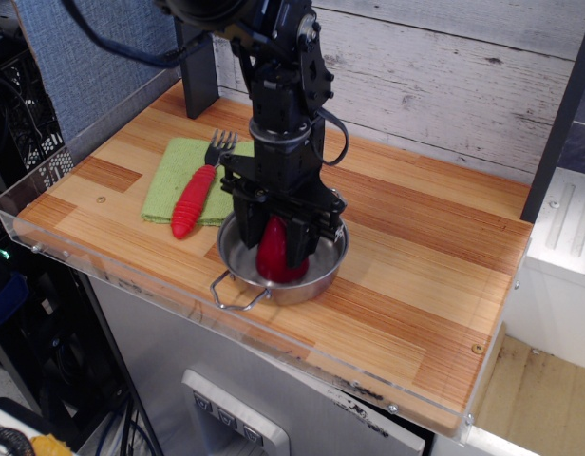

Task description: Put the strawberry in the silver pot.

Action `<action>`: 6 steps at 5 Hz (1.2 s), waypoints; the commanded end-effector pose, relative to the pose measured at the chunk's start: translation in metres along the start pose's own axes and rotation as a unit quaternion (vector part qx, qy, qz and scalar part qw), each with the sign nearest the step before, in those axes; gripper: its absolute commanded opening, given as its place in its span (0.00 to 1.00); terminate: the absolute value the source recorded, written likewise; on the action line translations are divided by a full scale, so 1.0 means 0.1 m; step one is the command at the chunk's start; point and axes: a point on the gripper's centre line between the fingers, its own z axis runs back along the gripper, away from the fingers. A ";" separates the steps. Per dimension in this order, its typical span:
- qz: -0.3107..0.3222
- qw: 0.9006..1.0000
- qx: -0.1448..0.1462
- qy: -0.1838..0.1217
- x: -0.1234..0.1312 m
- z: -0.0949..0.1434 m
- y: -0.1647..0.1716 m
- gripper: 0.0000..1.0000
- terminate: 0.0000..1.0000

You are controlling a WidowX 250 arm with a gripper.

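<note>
strawberry (276, 253) in silver pot (237, 274), pincer (276, 249) grip unclear, pot partly hidden

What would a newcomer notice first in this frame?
The black end effector reaching down into the silver pot near the front edge of the wooden table, with the red strawberry between its fingers, inside the pot. Left of that, a red-handled fork lies on a green cloth.

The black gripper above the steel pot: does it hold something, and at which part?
The black gripper holds the glossy dark red plastic strawberry by its two sides, fingers flanking it, inside the shallow shiny steel pot.
</note>
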 end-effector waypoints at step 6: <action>0.039 0.997 -0.011 -0.070 0.03 1.35 0.48 1.00 0.00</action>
